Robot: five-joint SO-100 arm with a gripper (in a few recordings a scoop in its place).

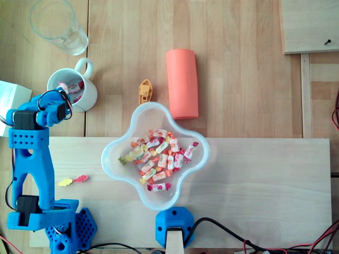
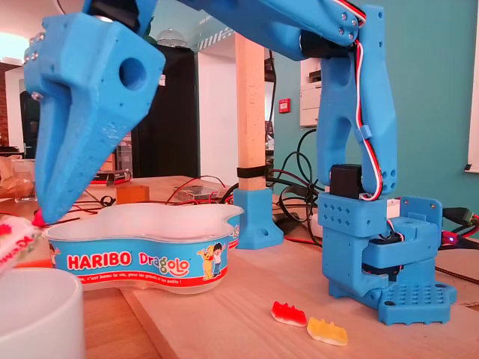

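Over the white mug, the gripper seems clamped on a light, crinkly wrapped sweet by its twisted end.

The gripper looms at the table's left edge in the fixed view, its top lost past the picture's upper edge. Its near side covers the far one, so how the jaws stand cannot be told. A red scrap at its tip is too small to identify. Below, the white mug is blurred and cut by the left and bottom edges, as is a wrapped sweet at the left. The Haribo tub hides its contents behind its wall. In the overhead view the arm covers part of the mug's rim, the drinking glass is clipped at the top, and a white paper is cut at the left.
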